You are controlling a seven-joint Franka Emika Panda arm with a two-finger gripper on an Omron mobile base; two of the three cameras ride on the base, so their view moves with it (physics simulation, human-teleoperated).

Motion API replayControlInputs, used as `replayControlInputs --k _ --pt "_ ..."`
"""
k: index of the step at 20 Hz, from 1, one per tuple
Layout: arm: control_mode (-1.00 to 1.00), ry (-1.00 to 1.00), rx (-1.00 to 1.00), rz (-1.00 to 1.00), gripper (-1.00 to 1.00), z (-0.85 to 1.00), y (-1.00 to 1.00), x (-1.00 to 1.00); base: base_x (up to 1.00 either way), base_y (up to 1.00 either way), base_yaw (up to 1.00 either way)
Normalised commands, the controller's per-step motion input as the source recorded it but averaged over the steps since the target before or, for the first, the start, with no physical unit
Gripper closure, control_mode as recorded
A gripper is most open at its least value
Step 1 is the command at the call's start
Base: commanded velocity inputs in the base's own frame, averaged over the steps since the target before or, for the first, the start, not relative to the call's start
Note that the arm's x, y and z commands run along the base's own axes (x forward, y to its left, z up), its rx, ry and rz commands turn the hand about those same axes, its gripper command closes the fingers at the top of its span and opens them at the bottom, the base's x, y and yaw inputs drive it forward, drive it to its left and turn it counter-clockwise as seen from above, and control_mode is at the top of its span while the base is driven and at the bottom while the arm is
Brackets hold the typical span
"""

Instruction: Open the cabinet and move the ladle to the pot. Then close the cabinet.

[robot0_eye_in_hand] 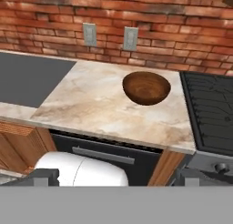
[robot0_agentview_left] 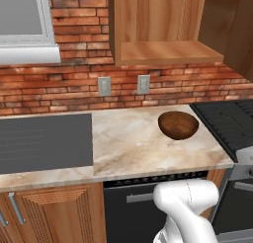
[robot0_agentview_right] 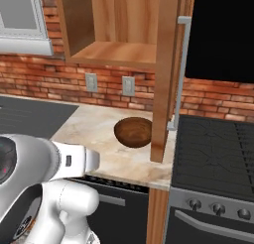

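Dark pincer: tips spread wide, holding nothing, low before the worktop's front edge.
Wooden bowl: one, near the worktop's right edge, beside the stove.
Cabinet: one, wall-hung above the worktop's back edge, door standing open.
Outlets: two.
Risk: an arm reaching up could clip the projecting door or knock the bowl.

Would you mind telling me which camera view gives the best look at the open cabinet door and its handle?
The right base view: the cabinet door stands swung out, seen edge-on, with its long silver handle in full. The left base view catches just a shadowed slice of the door at the right edge, beside the bare shelf. The hand view looks below the cabinet.
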Motion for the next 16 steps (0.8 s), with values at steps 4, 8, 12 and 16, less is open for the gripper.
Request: replayControlInputs --k 4,8,12,16 --pt "-1.00 -0.20 0.00 0.00 -1.00 0.22 -0.49 -0.26 0.00 0.00 0.00" --pt "-1.00 -0.18 0.00 0.00 -1.00 0.02 -0.63 -0.32 0.00 0.00 0.00" --pt "-1.00 -0.12 0.00 0.00 -1.00 0.00 -0.54 -0.25 0.00 0.00 0.00" --pt "-1.00 -0.13 0.00 0.00 -1.00 0.00 -0.39 -0.11 0.00 0.00 0.00"
